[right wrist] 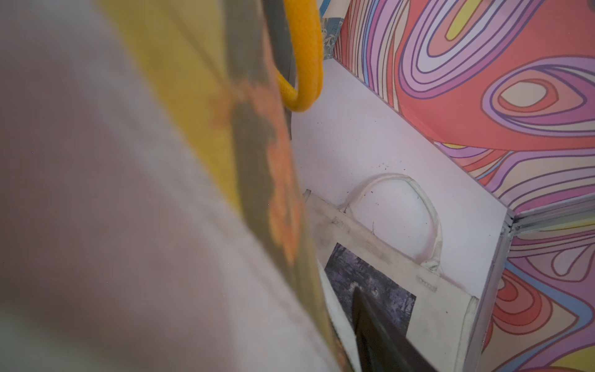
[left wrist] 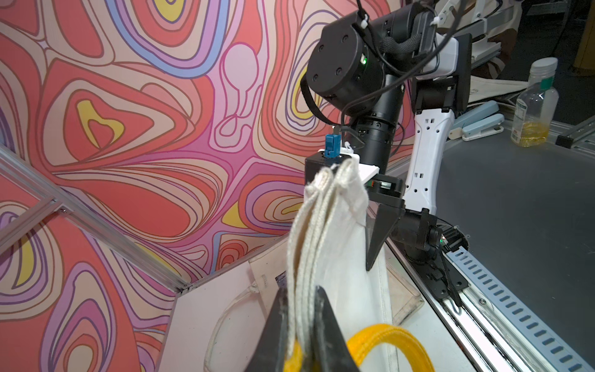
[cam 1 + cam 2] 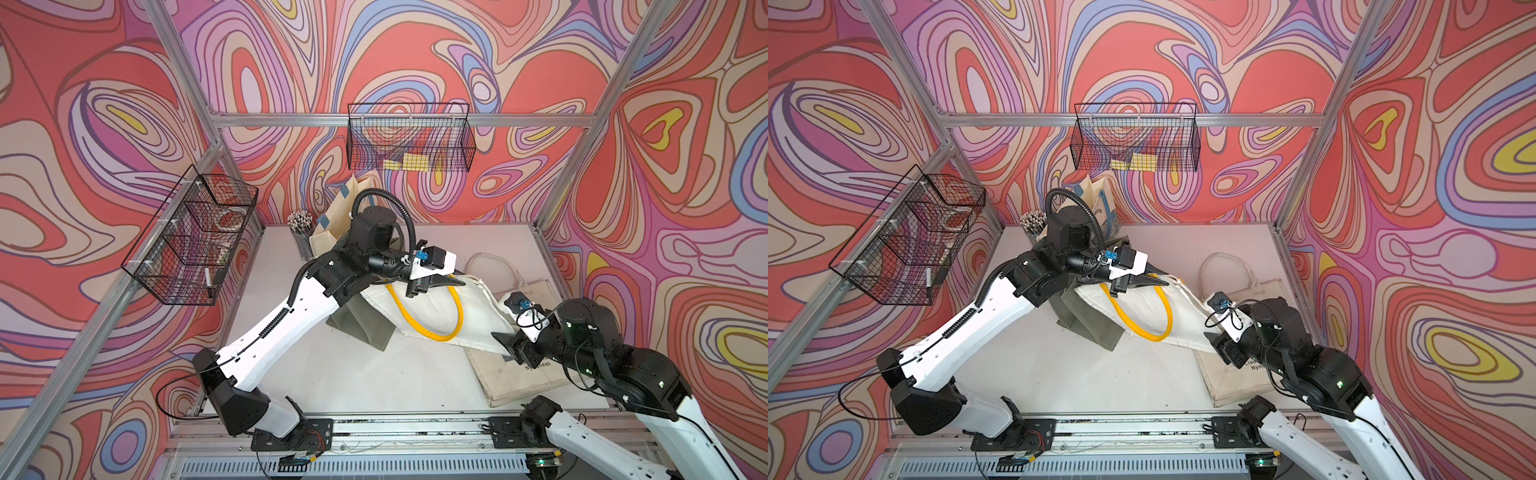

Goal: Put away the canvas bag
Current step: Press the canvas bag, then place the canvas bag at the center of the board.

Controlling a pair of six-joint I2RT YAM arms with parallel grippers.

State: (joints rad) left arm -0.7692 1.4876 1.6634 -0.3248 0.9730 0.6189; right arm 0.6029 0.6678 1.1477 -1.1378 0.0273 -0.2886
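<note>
Left wrist view: left fingers [image 2: 273, 335] clamped on the canvas bag [image 2: 347, 264]; right fingers [image 2: 381, 232] beside it, grip unclear

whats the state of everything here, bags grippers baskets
white canvas bag, lifted, slanting above the table
left gripper, shut on the bag's edge
right gripper, at the bag's low corner, grip unclear
printed tote, flat on the table
pencil cup, upright
back basket, hung on the rail

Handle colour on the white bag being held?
Yellow: the handle shows best in a top view, against the white bag.
</note>
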